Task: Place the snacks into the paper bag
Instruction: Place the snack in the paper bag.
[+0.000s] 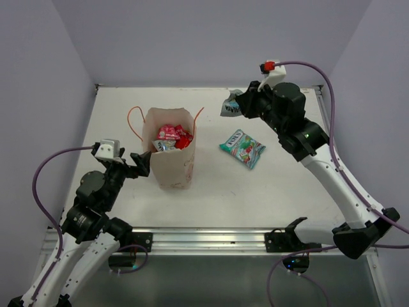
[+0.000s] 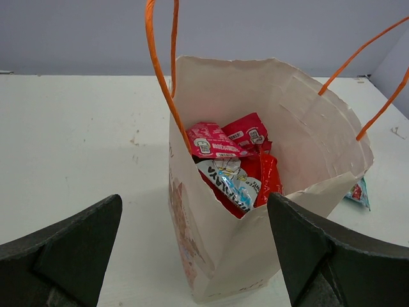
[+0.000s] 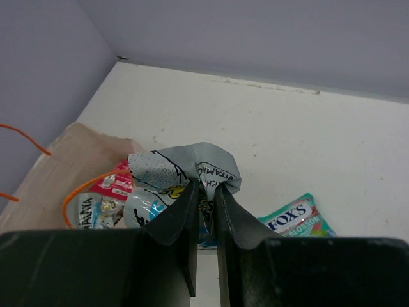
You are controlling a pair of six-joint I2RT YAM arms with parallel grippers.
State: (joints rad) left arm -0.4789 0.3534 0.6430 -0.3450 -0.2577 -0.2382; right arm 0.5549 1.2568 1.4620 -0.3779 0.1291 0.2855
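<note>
The paper bag (image 1: 171, 167) stands upright at mid-left of the table, with red, magenta and light blue snacks (image 1: 171, 136) inside. In the left wrist view the bag (image 2: 223, 256) stands between my open left fingers, with packets (image 2: 233, 169) showing inside. My left gripper (image 1: 146, 161) is open at the bag's left side. My right gripper (image 1: 239, 106) is shut on a grey-silver crumpled packet (image 1: 230, 105), held in the air right of the bag. In the right wrist view the packet (image 3: 185, 167) is pinched near one end. A teal-white FOX'S packet (image 1: 243, 148) lies flat on the table.
The bag's orange cord handles (image 1: 133, 118) stick up and outward at its left and right sides. The table's back wall runs behind, and a metal rail (image 1: 204, 240) runs along the near edge between the arm bases.
</note>
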